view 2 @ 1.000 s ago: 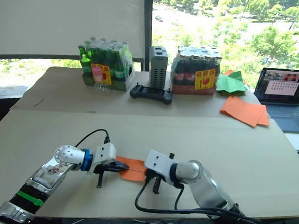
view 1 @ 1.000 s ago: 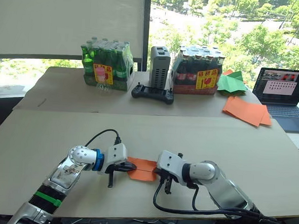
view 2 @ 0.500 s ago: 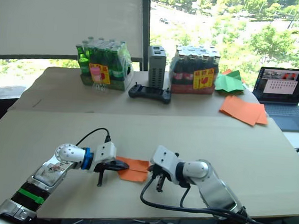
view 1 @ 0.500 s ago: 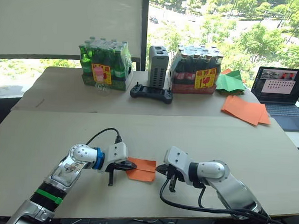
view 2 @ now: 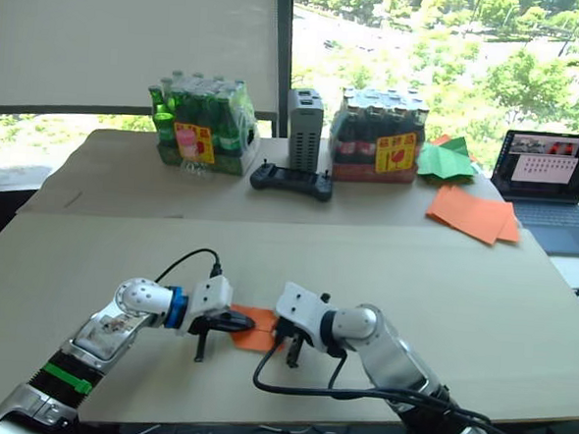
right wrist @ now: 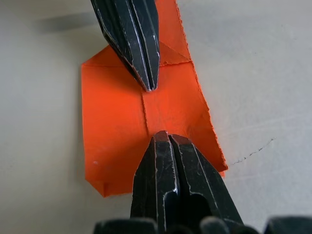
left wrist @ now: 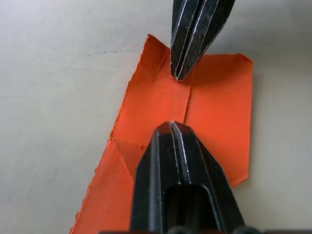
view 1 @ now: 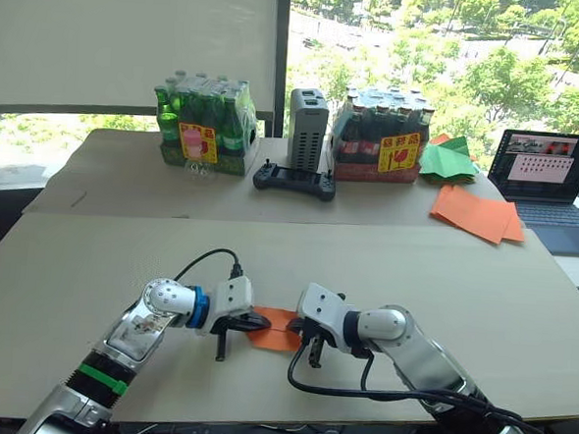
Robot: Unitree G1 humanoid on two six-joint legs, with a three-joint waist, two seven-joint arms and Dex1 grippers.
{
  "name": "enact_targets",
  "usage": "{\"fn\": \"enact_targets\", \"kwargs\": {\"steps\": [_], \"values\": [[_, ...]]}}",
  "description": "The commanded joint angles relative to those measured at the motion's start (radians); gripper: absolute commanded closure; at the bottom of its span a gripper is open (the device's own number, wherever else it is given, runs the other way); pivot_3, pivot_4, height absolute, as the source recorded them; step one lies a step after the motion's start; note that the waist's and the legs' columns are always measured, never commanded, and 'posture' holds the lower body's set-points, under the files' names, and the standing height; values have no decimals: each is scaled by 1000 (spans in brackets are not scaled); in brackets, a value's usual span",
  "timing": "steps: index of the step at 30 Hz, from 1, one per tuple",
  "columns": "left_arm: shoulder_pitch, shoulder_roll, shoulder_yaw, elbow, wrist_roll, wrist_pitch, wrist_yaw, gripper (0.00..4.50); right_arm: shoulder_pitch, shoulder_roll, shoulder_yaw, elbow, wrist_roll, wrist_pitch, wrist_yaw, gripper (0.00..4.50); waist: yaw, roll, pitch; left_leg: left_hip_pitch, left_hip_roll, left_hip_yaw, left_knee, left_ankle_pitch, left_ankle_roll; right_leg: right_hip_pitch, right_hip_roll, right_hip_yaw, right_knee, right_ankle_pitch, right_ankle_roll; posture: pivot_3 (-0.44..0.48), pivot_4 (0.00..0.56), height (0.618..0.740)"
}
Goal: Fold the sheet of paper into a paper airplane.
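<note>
The sheet of paper (view 1: 276,332) is bright orange and folded flat with a centre seam, lying on the table (view 1: 482,288) near its front edge, between my two grippers. My left gripper (view 1: 262,324) is shut, and its tip rests on the paper's left part. My right gripper (view 1: 295,329) is also shut, its tip on the paper's right part. In the left wrist view my shut fingertips (left wrist: 171,126) point along the seam toward the right gripper's tip (left wrist: 179,75). In the right wrist view my shut gripper (right wrist: 162,134) faces the left one (right wrist: 149,87) over the paper (right wrist: 112,131).
At the back stand a pack of green bottles (view 1: 202,125), a grey box (view 1: 309,128), a black controller (view 1: 294,182) and a pack of dark bottles (view 1: 385,136). Green paper (view 1: 450,160), a pile of flat orange sheets (view 1: 476,214) and a laptop (view 1: 552,184) lie far right.
My right gripper had drawn off the paper's right edge half a second ago and has now moved left, back onto it. The left gripper stays on the paper.
</note>
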Motion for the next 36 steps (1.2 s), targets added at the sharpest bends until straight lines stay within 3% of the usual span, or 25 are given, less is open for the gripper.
{"fn": "enact_targets", "kwargs": {"steps": [1, 9, 20, 36], "values": [[-15, -9, -29, 12, 19, 8, -15, 4500, 18, -16, 35, 33, -25, 59, 4, 4474, 0, 0, 0, 0, 0, 0, 0, 0, 0, 0, 0, 0, 0, 0, 0, 0, 150, 723], [-35, -12, -62, 79, 52, -15, -27, 4500, 20, -14, 35, 21, -21, 101, -6, 4474, 2, 0, -1, 0, 0, 0, 0, 0, 0, 1, 0, 0, 0, 0, 0, 0, 150, 723], [3, 49, -44, 159, 72, -78, -35, 4500, 16, -4, 26, 22, -15, 127, -24, 4474, -2, 4, -4, 1, 0, 0, 0, 0, 0, 2, 0, 0, 0, 0, 0, 0, 150, 723], [103, 155, 37, 116, 47, -74, -32, 4500, 5, -3, 35, 32, -11, 124, -26, 4474, -16, 7, -6, 3, 2, 0, -2, 0, 0, 2, 1, 0, 1, -1, 0, 0, 150, 723]]}}
